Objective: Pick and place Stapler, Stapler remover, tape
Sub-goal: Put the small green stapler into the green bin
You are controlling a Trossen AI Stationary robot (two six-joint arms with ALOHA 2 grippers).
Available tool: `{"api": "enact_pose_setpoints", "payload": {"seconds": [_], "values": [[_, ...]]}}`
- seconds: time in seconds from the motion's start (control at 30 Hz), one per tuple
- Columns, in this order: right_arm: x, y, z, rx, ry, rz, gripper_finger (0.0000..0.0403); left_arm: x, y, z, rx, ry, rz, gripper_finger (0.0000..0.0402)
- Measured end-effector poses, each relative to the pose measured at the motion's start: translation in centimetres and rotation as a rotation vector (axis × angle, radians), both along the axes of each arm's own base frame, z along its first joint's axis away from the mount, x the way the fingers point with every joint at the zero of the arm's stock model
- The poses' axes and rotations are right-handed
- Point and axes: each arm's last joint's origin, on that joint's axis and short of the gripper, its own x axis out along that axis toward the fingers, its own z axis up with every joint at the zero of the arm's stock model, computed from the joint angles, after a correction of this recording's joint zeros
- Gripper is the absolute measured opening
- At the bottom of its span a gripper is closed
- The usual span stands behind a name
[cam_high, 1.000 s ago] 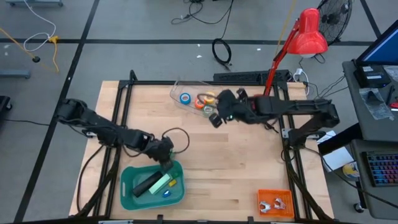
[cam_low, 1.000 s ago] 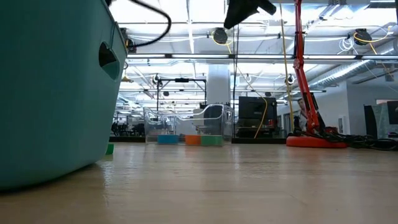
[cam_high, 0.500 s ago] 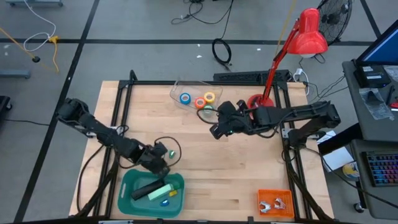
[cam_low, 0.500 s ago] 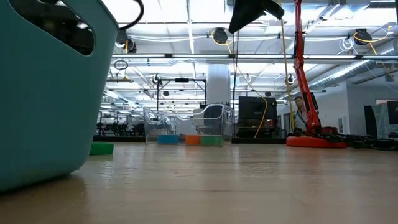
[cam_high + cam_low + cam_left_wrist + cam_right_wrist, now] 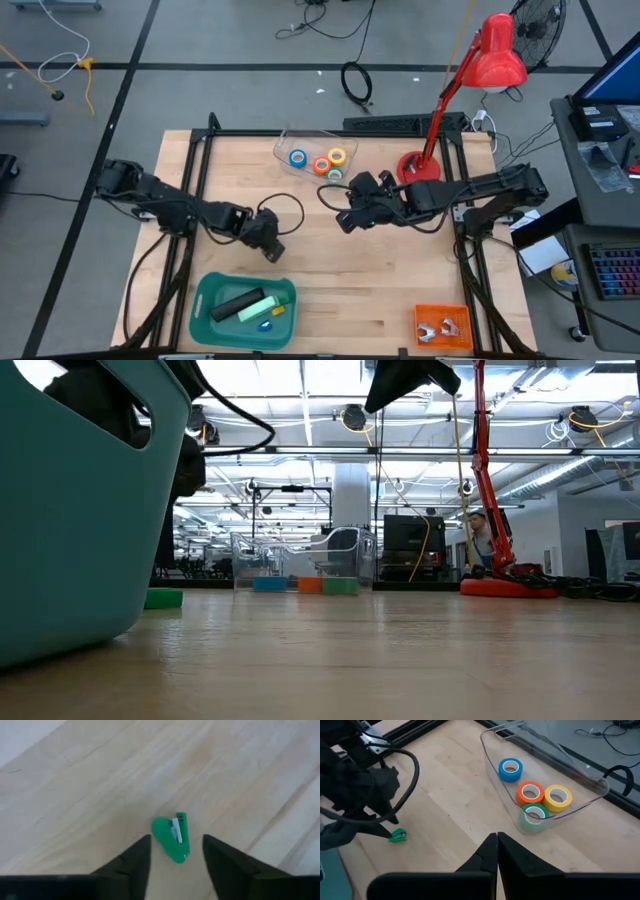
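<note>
— Where's the green stapler remover (image 5: 172,837)?
— On bare wood at the table's eight o'clock, between the left gripper's (image 5: 172,857) parted fingers; the high view hides it.
— And the tape rolls (image 5: 534,795)?
— In the clear tray (image 5: 290,142) at twelve o'clock. The right gripper (image 5: 497,851), fingers pressed together, hovers mid-table.

I see the four tape rolls (image 5: 534,795), blue, orange, yellow and green, lying flat inside the clear bin (image 5: 580,795). A small green staple remover (image 5: 172,836) lies flat on the table (image 5: 75,795), well apart from that bin.

teal bin (image 5: 80,510) cut off at low view's edge
</note>
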Motion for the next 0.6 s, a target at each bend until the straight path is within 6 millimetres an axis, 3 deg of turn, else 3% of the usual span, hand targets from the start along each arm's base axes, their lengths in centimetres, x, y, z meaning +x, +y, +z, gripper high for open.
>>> {"api": "enact_pose_setpoints", "payload": {"seconds": [0.17, 0.33, 0.47, 0.6], "values": [[0.0, 0.0, 0.0, 0.000, 0.000, 0.000, 0.0001, 0.4, -0.1, -1.5, -0.022, 0.065, -0.021, 0.0253], [0.0, 0.0, 0.0, -0.003, 0.002, 0.002, 0.0001, 1.2, -0.4, -2.7, -0.036, 0.099, -0.026, 0.0278], [0.1, 0.0, 0.0, -0.004, -0.002, 0.008, 0.0001, 1.7, -0.6, -2.5, -0.002, 0.133, -0.038, 0.0242], [0.0, 0.2, 0.0, -0.004, -0.001, 0.014, 0.0001, 2.3, -0.8, -2.0, 0.016, 0.146, -0.082, 0.0141]]}}
